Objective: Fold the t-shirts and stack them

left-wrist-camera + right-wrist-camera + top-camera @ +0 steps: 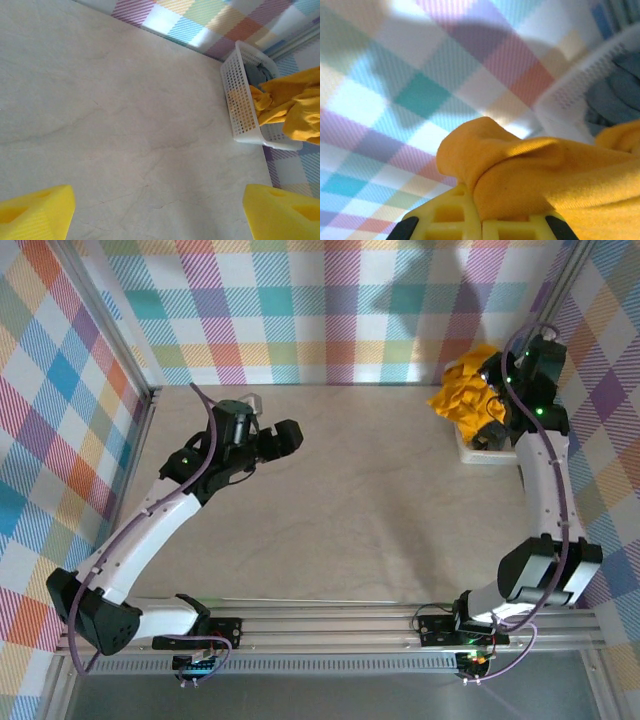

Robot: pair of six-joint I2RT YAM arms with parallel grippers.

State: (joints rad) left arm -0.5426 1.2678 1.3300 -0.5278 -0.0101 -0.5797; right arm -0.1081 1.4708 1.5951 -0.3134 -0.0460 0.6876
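over the basket (240,95), orange-yellow t-shirt (462,395) bunched, downward from right fingers (450,220)

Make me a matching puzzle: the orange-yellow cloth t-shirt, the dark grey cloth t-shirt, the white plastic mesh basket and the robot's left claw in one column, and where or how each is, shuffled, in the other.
1. orange-yellow cloth t-shirt
2. dark grey cloth t-shirt
3. white plastic mesh basket
4. left gripper

A. open above the tabletop
B. pinched in the shut right gripper
C. standing at the tabletop's far right
D. lying inside the basket

Pairs: 1-B, 2-D, 3-C, 4-A.
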